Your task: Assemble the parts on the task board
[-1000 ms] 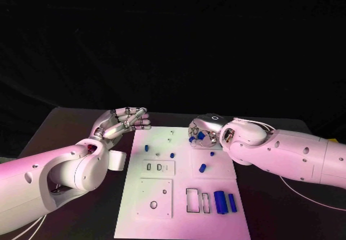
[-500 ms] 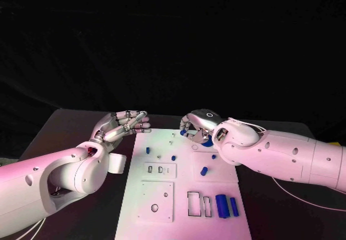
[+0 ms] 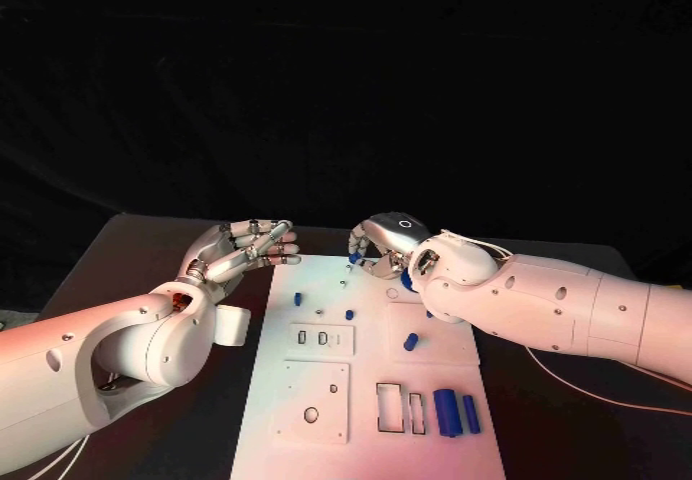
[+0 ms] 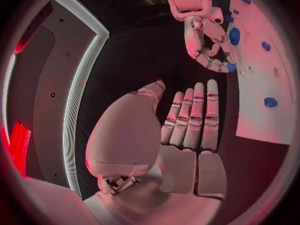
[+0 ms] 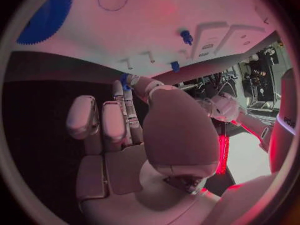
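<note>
The task board [image 3: 310, 405] is a long white plate lying flat in the middle of the table, cut with rectangular slots and round holes. Small blue parts stand or lie on it: one peg [image 3: 297, 298] near its far left, another [image 3: 349, 314] mid-board, a tilted piece [image 3: 411, 341] right of centre, and two blue bars [image 3: 446, 410] side by side near its right edge.

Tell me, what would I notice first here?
Two big white arms meet over a white board on a black table. The right hand pinches a small blue part above the board's far end. The left hand hovers beside the board's far left corner, holding nothing.
</note>
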`<act>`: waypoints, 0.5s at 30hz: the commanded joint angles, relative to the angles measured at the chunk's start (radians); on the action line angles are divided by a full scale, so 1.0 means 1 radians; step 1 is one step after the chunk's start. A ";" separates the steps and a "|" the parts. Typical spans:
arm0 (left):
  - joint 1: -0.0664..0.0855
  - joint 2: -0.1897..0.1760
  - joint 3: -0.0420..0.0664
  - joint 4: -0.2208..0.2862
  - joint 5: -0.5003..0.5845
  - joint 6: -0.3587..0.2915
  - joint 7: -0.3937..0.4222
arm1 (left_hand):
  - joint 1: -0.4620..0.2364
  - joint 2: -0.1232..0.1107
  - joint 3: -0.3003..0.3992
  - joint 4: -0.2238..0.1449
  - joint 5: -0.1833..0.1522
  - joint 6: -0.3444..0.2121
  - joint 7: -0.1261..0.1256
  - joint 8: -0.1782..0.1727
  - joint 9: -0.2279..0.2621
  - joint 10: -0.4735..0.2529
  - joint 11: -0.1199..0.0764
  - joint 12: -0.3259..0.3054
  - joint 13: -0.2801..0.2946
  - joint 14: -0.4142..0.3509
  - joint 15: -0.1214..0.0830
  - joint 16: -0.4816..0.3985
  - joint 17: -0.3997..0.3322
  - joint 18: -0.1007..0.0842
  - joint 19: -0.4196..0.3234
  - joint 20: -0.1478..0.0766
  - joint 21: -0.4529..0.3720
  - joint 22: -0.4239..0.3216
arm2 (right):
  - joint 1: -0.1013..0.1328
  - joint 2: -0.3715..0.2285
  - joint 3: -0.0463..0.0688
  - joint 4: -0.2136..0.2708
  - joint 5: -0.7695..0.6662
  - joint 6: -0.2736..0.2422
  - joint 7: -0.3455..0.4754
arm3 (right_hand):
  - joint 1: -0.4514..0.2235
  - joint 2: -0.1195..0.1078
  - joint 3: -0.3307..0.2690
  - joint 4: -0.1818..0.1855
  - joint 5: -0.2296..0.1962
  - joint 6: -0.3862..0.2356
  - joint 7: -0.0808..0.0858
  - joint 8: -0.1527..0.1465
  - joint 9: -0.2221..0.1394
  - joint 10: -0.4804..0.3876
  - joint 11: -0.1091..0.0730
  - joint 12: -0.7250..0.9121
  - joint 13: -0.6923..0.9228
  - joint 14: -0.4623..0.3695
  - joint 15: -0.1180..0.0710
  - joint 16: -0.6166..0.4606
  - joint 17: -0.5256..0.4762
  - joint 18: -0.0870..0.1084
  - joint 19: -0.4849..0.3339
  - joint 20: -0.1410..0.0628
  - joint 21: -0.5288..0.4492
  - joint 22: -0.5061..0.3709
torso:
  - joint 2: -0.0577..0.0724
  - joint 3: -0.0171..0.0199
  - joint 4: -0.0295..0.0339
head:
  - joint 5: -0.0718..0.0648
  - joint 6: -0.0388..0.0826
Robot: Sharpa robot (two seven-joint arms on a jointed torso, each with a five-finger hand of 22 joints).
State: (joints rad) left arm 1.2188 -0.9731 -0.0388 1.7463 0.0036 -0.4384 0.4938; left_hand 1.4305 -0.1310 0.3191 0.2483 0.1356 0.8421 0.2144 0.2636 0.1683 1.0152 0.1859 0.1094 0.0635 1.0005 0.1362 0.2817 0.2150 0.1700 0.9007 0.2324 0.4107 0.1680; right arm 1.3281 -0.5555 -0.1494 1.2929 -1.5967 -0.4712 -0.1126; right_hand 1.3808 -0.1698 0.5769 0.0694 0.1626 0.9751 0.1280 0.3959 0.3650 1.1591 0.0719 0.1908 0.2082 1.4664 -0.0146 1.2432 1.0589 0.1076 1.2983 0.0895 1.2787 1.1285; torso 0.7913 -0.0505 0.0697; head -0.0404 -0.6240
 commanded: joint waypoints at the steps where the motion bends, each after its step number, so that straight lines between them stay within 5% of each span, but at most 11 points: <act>1: 0.003 -0.001 0.001 0.003 0.004 0.018 0.004 | -0.004 -0.004 0.006 -0.002 -0.007 0.000 0.038 -0.004 -0.001 0.001 0.003 -0.006 0.001 -0.003 0.001 -0.007 0.001 0.011 -0.007 0.001 -0.005 -0.001 | -0.002 0.007 0.000 -0.009 0.008 0.016 0.007 | -0.007 0.001 0.005 0.001 -0.001 -0.006 0.003 0.002 0.018 -0.008 -0.002 0.002 0.002 0.011 0.007 0.002 -0.002 -0.013 -0.001 0.006 0.004 -0.001 | 0.003 -0.0025 0.0061 | -0.002 -0.003; 15: 0.008 -0.004 0.001 0.003 0.005 0.014 0.002 | -0.005 -0.003 0.007 -0.002 -0.007 -0.001 0.039 -0.005 -0.002 0.000 0.004 -0.009 0.001 -0.004 0.001 -0.008 0.002 0.011 -0.008 0.002 -0.005 -0.002 | -0.006 0.019 -0.001 -0.017 0.012 0.057 0.009 | -0.010 0.001 0.006 0.002 -0.002 -0.006 0.003 0.002 0.019 -0.009 -0.002 0.002 0.002 0.012 0.007 0.005 0.001 -0.013 -0.001 0.006 0.004 -0.001 | 0.004 -0.0039 0.0068 | 0.002 -0.007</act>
State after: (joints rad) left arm 1.2251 -0.9776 -0.0388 1.7466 0.0056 -0.4385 0.4919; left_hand 1.4305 -0.1310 0.3218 0.2455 0.1356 0.8421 0.2144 0.2637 0.1674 1.0153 0.1859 0.1043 0.0635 1.0005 0.1362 0.2776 0.2159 0.1700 0.9007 0.2324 0.4107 0.1672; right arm 1.3226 -0.5378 -0.1500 1.2760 -1.5829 -0.4468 -0.1097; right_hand 1.3806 -0.1700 0.5765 0.0697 0.1618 0.9693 0.1272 0.3948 0.3832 1.1536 0.0702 0.1868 0.2088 1.4664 -0.0146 1.2432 1.0581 0.1075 1.2983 0.0895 1.2787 1.1267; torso 0.7955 -0.0540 0.0761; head -0.0398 -0.6300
